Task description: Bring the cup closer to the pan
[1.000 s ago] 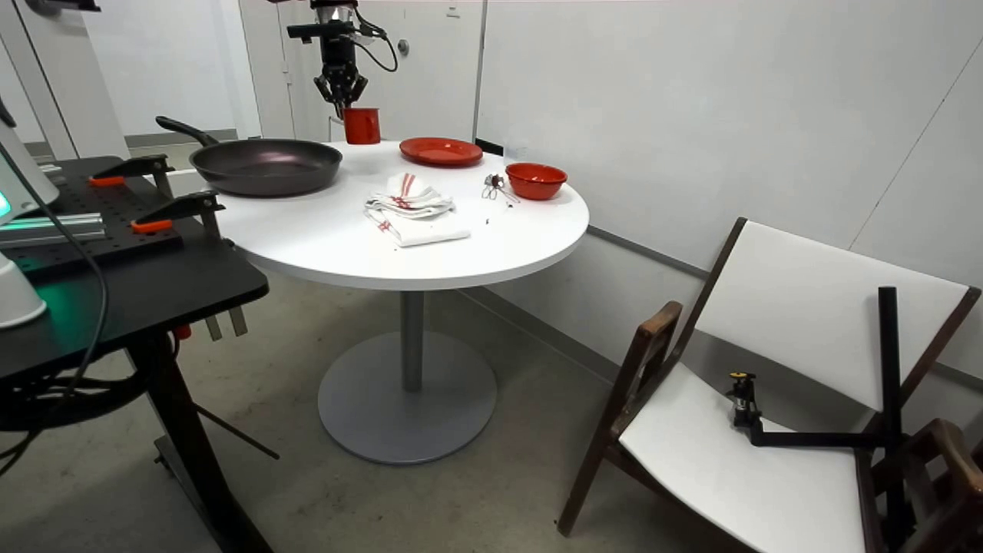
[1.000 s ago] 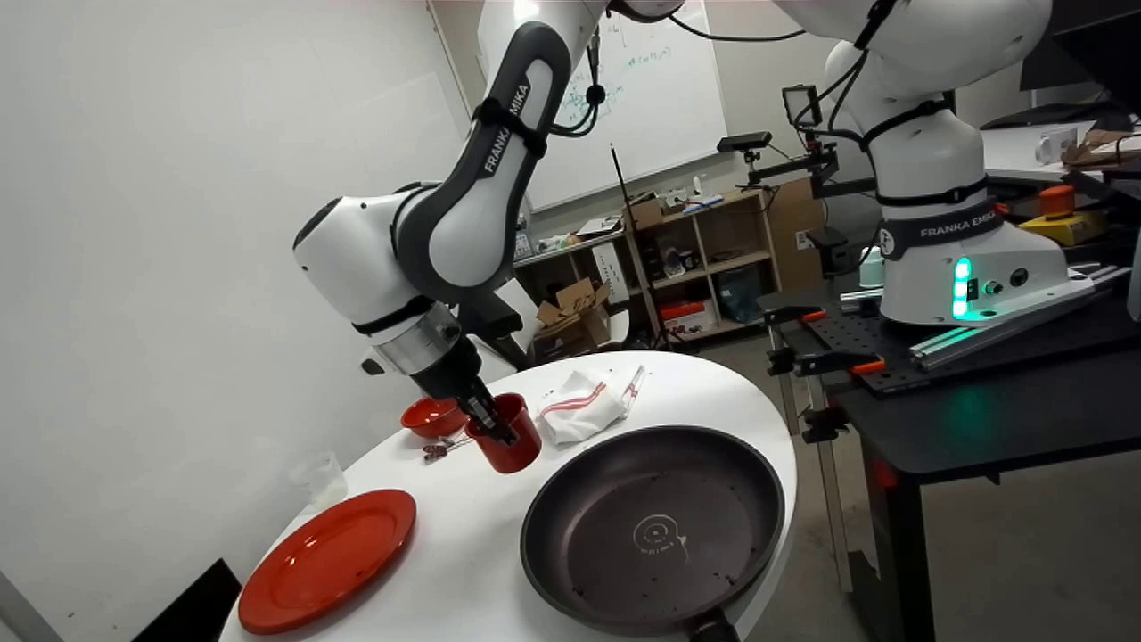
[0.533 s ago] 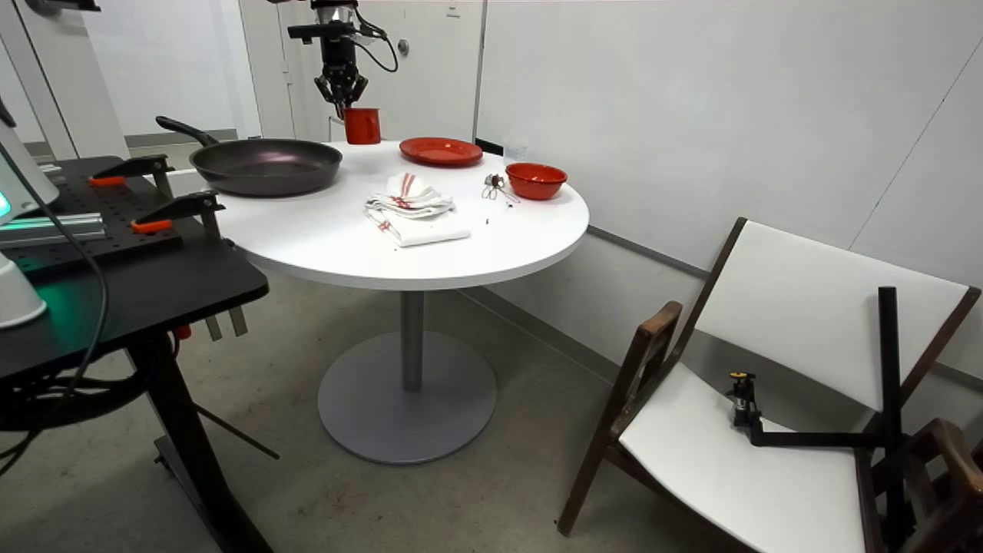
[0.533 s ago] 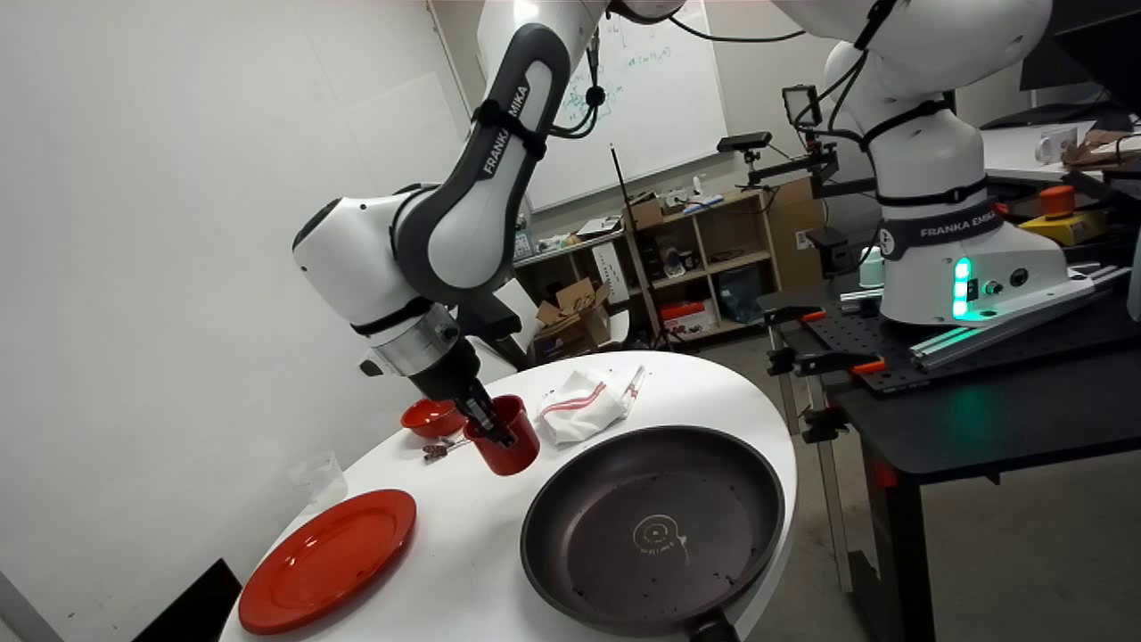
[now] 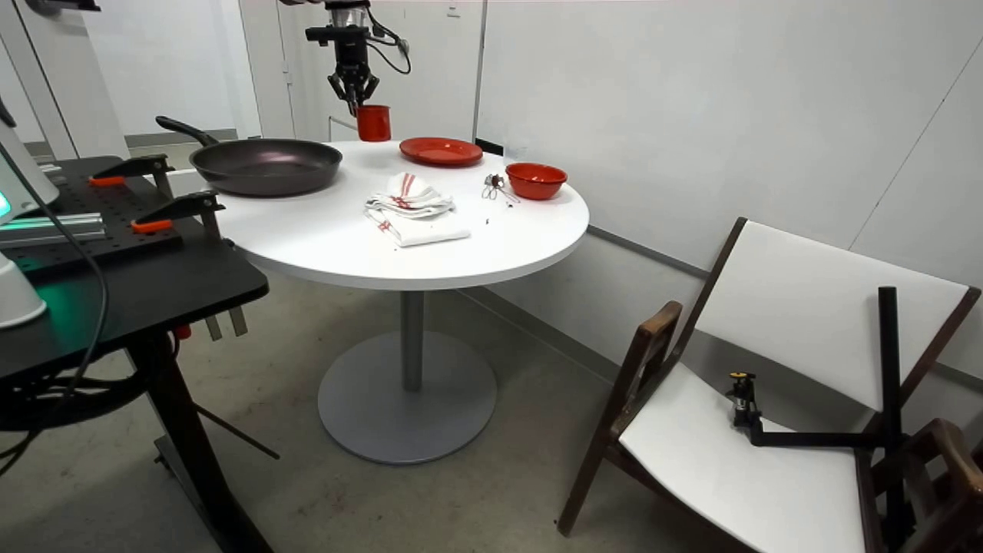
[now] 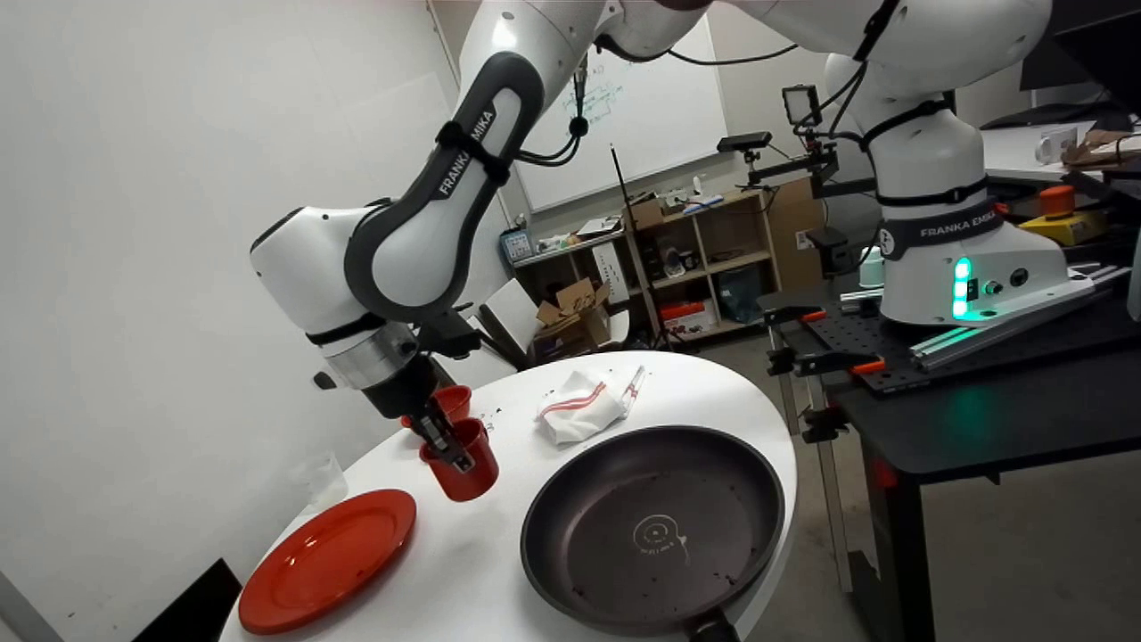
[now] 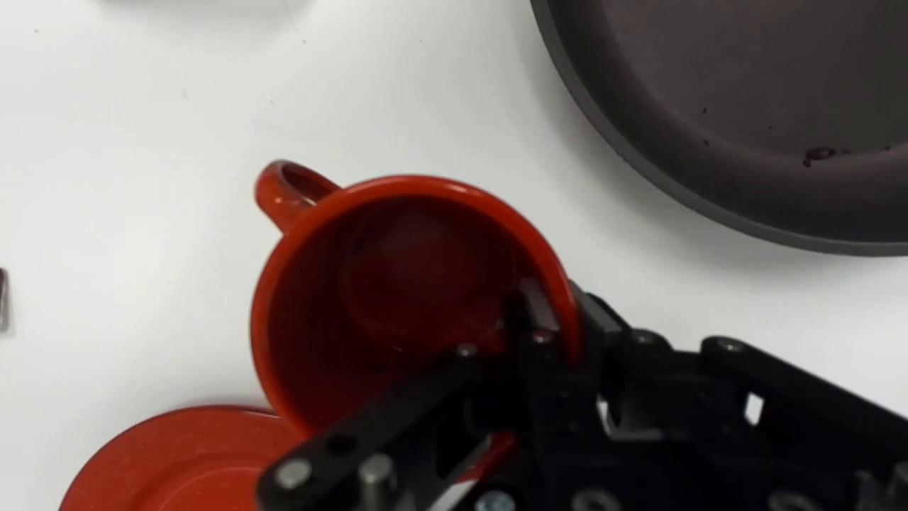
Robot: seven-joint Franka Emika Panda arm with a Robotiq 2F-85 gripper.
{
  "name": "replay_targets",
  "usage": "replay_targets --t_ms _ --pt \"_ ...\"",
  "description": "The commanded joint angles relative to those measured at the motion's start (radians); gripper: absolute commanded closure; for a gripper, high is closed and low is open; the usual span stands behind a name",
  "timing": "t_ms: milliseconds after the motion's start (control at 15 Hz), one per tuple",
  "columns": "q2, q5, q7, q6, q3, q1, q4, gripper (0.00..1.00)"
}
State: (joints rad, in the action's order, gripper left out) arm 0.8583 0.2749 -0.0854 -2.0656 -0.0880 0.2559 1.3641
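I pinch cup (image 7: 418,270) by one wall in gripper (image 7: 562,316), seemingly above table (image 5: 322,230), left of pan (image 7: 723,85) in wrist view. Risk: off-centre hold may let it swivel, clipping pan.

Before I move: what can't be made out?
Bowl: partly hidden by fingers and cup, in an exterior view.
Plate: cup and bottom edge hide part, wrist view.
Pan: cut off by top and right edges, wrist view.
Sliver: cut off by left edge, wrist view.
Clear object: too faint to identify, in an exterior view.
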Motion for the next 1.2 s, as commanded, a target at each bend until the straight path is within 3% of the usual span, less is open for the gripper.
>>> replay_targets --t_ms 0,467,1133 --pt "0.113 -0.058 -0.081 0.069 -0.026 -0.017 -0.174 0.97" --pt "0.270 -0.121 -0.126 0.179 -0.037 -0.013 -0.372 0.97" --pt "0.395 -0.148 -0.121 0.289 -0.031 -0.011 -0.564 0.96"
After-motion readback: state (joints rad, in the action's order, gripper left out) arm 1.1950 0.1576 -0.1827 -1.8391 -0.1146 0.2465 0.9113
